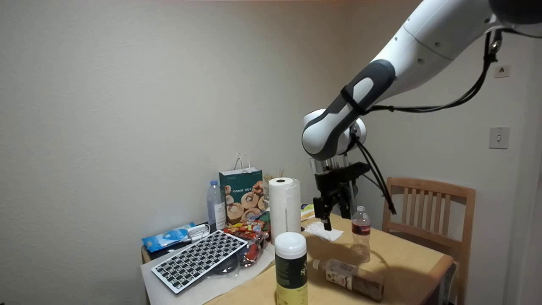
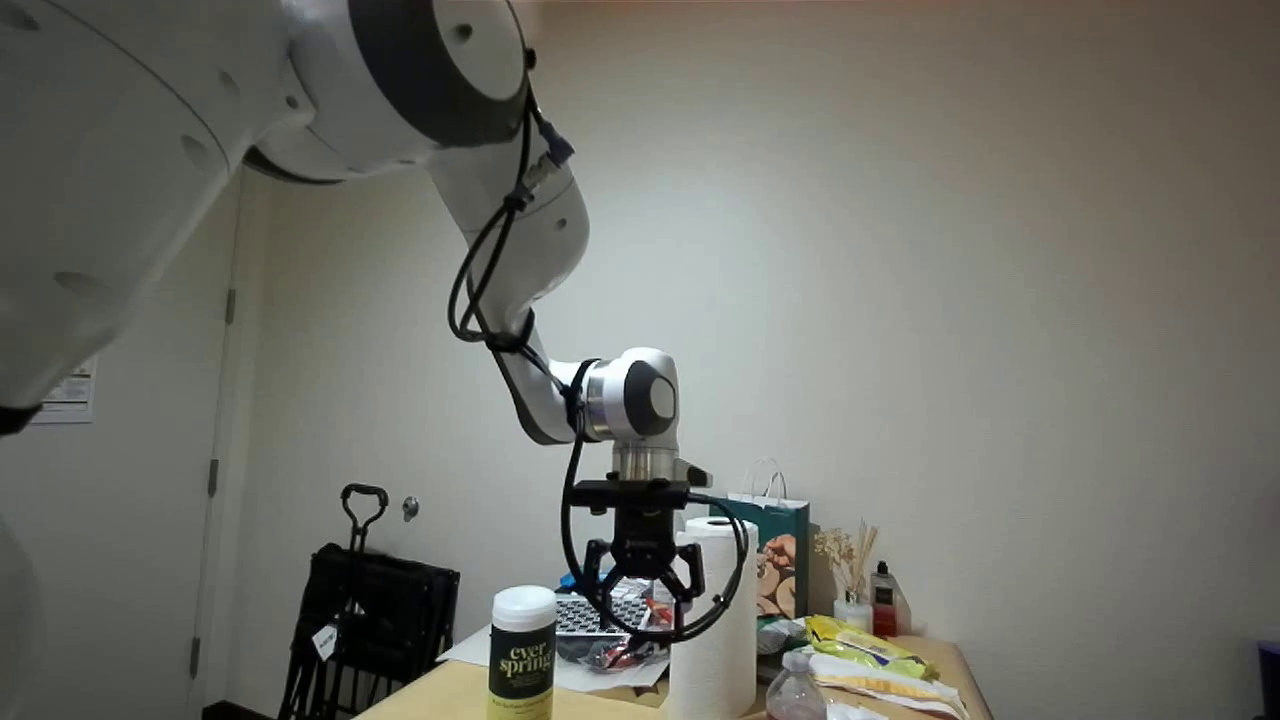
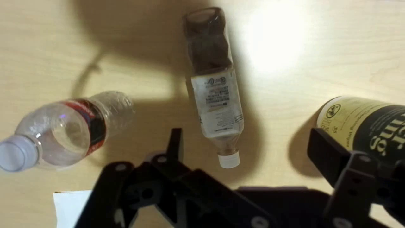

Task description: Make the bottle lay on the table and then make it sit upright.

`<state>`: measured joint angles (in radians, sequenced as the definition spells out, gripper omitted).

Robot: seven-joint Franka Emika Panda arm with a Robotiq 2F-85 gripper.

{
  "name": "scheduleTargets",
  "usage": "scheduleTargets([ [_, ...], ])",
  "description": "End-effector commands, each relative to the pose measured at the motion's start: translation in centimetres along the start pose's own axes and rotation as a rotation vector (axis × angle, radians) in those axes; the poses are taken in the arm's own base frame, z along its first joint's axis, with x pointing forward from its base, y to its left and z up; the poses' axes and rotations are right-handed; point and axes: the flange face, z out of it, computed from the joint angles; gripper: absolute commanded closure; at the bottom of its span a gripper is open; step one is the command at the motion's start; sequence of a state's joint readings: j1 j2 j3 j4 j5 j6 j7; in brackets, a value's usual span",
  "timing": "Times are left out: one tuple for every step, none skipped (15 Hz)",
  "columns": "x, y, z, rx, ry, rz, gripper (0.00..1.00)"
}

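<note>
The brown-filled, white-capped clear plastic bottle (image 3: 213, 87) is on its side on the light tan wooden table (image 3: 275, 110), so step one looks done. My black two-finger claw (image 3: 250, 147) is spread, pinching nothing. Next I'd grip, rotate, stand it up. Black-and-yellow cylindrical canister (image 2: 522, 655) says "ever spring"; can't read the bottle.

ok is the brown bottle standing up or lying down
Lying down: the wrist view shows the brown bottle on its side, flat on the table.

White-capped bottle (image 3: 216, 95): glossy transparent plastic. Worktop (image 3: 354, 72): smooth wood grain, semi-gloss. Tool (image 3: 250, 147): matt finish. Paper-towel roll (image 1: 281, 212): matt paper. Chair (image 1: 432, 185): smooth wood. Carrier bag (image 1: 242, 195): paper.
</note>
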<state>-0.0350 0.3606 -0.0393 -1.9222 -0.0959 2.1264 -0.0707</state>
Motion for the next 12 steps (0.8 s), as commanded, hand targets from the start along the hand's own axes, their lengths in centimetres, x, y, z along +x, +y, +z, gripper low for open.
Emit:
scheduleTargets([
  [-6.3, -1.0, -2.2, 0.028, -0.019, 0.093, 0.00],
  [-7.5, -1.2, -2.4, 0.031, -0.027, 0.118, 0.00],
  [-8.5, -1.3, -2.6, 0.023, -0.034, 0.137, 0.00],
  [-5.3, -0.8, -2.1, 0.016, -0.026, 0.089, 0.00],
  [-6.0, -0.9, -2.4, 0.016, -0.025, 0.094, 0.00],
  [-6.0, -0.9, -2.7, 0.016, -0.020, 0.094, 0.00],
  [-5.9, -0.9, -2.6, 0.016, -0.020, 0.093, 0.00],
  [-5.7, -0.8, -2.4, 0.016, -0.023, 0.093, 0.00],
  [-5.6, -0.9, -2.2, 0.016, -0.026, 0.093, 0.00],
  [-5.5, -0.9, -2.1, 0.016, -0.029, 0.093, 0.00],
  [-5.3, -1.1, -1.7, 0.022, -0.023, 0.080, 0.00],
  [-5.0, -1.4, -0.7, 0.030, -0.025, 0.060, 0.00],
])
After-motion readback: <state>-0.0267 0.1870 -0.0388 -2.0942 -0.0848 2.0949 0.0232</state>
